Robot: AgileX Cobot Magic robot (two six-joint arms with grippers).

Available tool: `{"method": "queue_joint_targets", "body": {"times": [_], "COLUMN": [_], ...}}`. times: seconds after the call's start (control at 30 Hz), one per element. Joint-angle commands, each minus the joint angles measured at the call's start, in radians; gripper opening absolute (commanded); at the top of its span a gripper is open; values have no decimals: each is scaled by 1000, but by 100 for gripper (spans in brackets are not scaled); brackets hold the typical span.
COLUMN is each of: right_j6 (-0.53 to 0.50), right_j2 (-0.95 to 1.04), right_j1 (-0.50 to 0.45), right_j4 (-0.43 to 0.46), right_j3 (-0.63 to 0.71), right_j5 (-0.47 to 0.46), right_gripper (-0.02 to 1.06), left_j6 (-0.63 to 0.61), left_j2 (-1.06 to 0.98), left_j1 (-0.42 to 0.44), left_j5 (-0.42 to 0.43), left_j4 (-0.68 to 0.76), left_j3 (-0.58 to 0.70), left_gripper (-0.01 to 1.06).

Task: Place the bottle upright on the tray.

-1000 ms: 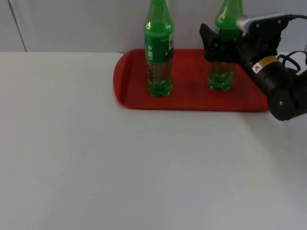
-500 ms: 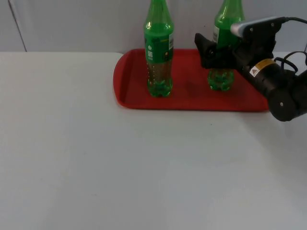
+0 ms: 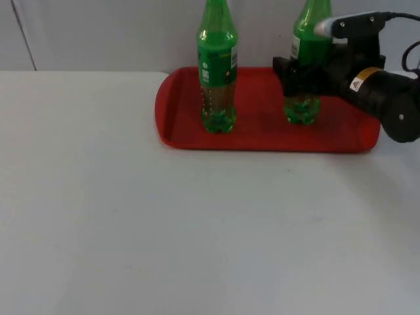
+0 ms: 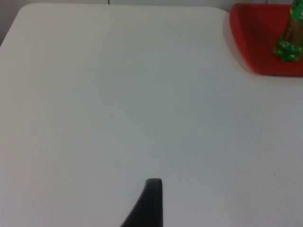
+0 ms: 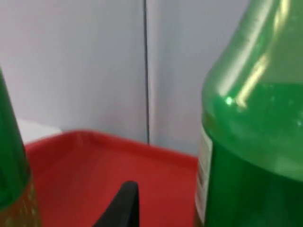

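Observation:
Two green bottles stand upright on the red tray at the back of the table: the left bottle and the right bottle. My right gripper is at the right bottle's mid-height, with its fingers either side of it. It is open: in the right wrist view a gap of red tray separates the black fingertip from the right bottle. The left gripper's fingertip hangs over bare table, with the tray's corner and the left bottle's base far off.
The tray lies close to the grey partition wall. The white table spreads wide in front of and left of the tray. The left arm waits.
The right gripper has turned, uncovering the tray's right end. Both bottles stay upright where they were.

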Motion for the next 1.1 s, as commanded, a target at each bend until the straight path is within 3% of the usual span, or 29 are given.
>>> {"method": "queue_joint_targets", "body": {"times": [0.0, 0.13, 0.27, 0.3, 0.43, 0.47, 0.6, 0.63, 0.77, 1.07], "right_j6": [0, 64, 97, 97, 100, 100, 76, 76, 73, 40], "right_j2": [-31, -92, -194, -194, -306, -306, -428, -428, -513, -642], "right_j1": [3, 10, 23, 23, 52, 52, 86, 86, 93, 95], "right_j4": [-2, -5, -5, -5, -3, -3, -3, -3, 7, 54], "right_j3": [25, 81, 139, 139, 177, 177, 197, 197, 197, 197], "right_j5": [48, 123, 382, 382, 634, 634, 884, 884, 1061, 1292], "right_gripper": [105, 105, 105, 105, 105, 105, 105, 105, 105, 105], "left_j6": [-2, -2, -2, -2, -2, -2, -2, -2, -2, -2], "left_j2": [-2, -2, -2, -2, -2, -2, -2, -2, -2, -2], "left_j1": [-6, -6, -6, -6, -6, -6, -6, -6, -6, -6], "left_j5": [-10, -10, -10, -10, -10, -10, -10, -10, -10, -10], "left_j4": [-11, -11, -11, -11, -11, -11, -11, -11, -11, -11], "left_j3": [4, 4, 4, 4, 4, 4, 4, 4, 4, 4], "left_gripper": [85, 85, 85, 85, 85, 85, 85, 85, 85, 85]}}
